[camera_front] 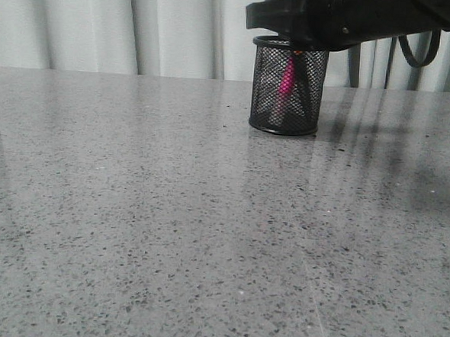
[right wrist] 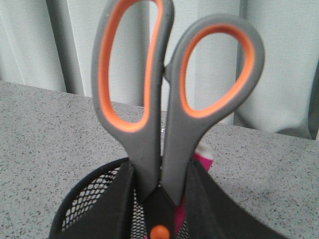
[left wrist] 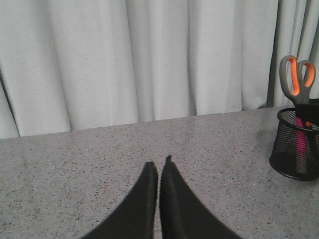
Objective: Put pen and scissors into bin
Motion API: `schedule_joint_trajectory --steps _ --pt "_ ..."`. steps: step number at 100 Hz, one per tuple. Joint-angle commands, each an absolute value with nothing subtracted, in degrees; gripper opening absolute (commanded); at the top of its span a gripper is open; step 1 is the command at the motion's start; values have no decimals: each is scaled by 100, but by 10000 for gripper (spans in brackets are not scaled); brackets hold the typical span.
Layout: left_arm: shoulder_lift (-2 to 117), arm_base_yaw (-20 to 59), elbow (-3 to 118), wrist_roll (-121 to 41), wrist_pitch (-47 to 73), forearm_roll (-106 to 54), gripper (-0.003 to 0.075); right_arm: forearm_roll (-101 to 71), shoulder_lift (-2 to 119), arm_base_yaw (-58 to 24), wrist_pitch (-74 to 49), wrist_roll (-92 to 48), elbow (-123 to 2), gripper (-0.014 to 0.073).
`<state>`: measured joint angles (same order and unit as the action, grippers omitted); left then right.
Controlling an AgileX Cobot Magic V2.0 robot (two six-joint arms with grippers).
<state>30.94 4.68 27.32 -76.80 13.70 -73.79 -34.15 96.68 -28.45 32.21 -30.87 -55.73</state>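
The bin [camera_front: 287, 88] stands on the far side of the table, right of centre. The pink pen [camera_front: 287, 81] stands inside it. My right gripper [camera_front: 302, 36] hovers right over the bin's rim and hides the scissors in the front view. In the right wrist view the gripper [right wrist: 160, 167] is shut on the scissors [right wrist: 164, 99] just below the orange-lined loops, blades down inside the bin [right wrist: 84, 199], orange pivot dot [right wrist: 160, 232] below the rim, beside the pen [right wrist: 202, 159]. My left gripper [left wrist: 158, 164] is shut and empty, high over the table, left of the bin [left wrist: 296, 144], scissors [left wrist: 297, 79] and pen [left wrist: 300, 142].
The grey speckled table [camera_front: 168, 226] stretches wide in front of and left of the bin. White curtains [camera_front: 104, 24] hang behind its far edge. The right arm and its cable [camera_front: 416, 43] reach in from the upper right.
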Motion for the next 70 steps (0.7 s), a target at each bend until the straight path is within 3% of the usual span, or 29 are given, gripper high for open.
schedule_joint_trajectory --steps 1,14,35,53,70 --pt "3101 446 2897 -7614 1263 -7524 -19 -3269 9422 -2833 3567 -3087 -5699 105" --pt "3101 446 2897 -7614 1263 -7524 -19 -3269 9409 -2833 3578 -3087 -5699 283" --pt "3101 446 2897 -7614 1263 -7524 -19 -3269 9150 -2833 3611 -3087 -5699 298" --pt "3101 446 2897 -7614 1263 -7524 -19 -3269 8523 -2833 3671 -3087 -5570 256" --pt "3101 446 2897 -7614 1236 -7451 -19 -3269 7657 -2822 4021 -3324 -5100 92"
